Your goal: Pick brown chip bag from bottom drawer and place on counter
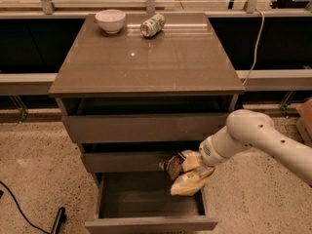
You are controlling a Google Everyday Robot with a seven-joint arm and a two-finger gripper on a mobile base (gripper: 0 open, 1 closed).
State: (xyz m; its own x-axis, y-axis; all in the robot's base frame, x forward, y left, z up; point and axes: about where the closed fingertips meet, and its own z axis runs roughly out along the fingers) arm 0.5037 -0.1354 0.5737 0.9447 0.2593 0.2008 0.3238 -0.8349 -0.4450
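The brown chip bag (186,178) has a dark brown top and a pale yellow lower part. It hangs in the air above the right side of the open bottom drawer (151,201), in front of the middle drawer's front. My gripper (187,163) is shut on the bag's upper part, at the end of the white arm (258,140) that reaches in from the right. The counter (146,57) is the glossy grey-brown top of the cabinet, well above the bag.
A white bowl (110,20) and a printed drink can (152,25) lying on its side stand at the back of the counter. The top drawer (146,126) is slightly open. A black cable (22,211) lies on the speckled floor at the left.
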